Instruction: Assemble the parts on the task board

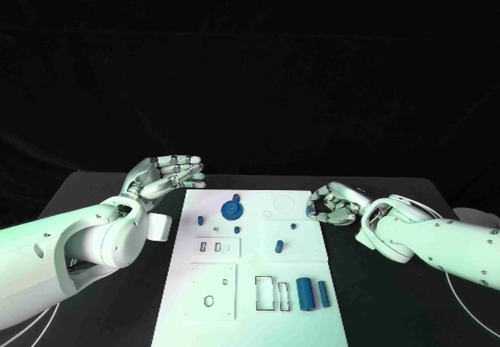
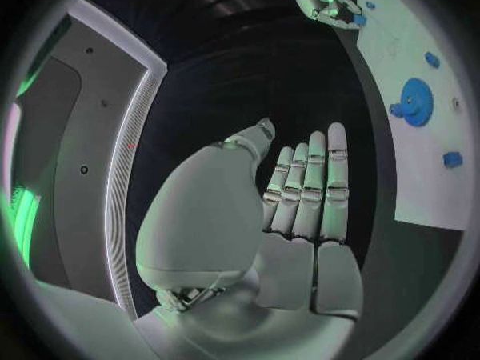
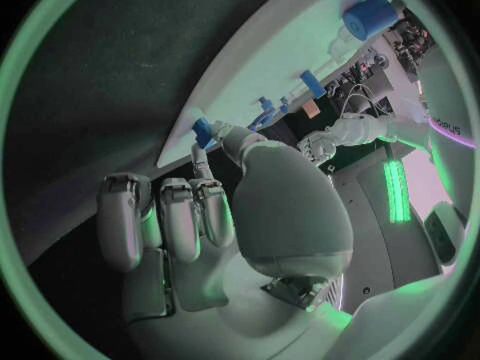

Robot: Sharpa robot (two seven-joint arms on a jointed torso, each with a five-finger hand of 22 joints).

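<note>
The white task board (image 1: 313,256) lies in the middle of the black table. My right hand (image 1: 337,204) hovers at the board's right edge and pinches a small blue part (image 1: 311,210) between thumb and fingertip; the right wrist view shows that part (image 3: 201,128) at the fingertips. My left hand (image 1: 167,173) is raised off the board's far left corner, fingers stretched out side by side, with nothing in it (image 2: 305,216). On the board lie a blue gear (image 1: 230,210), a few small blue pegs (image 1: 279,246) and two blue cylinders (image 1: 305,293).
The board's near half has rectangular cut-outs (image 1: 266,293) and a plate with a round hole (image 1: 209,299). The black table (image 1: 115,217) runs along both sides of the board. A white block (image 1: 158,226) sits at my left forearm.
</note>
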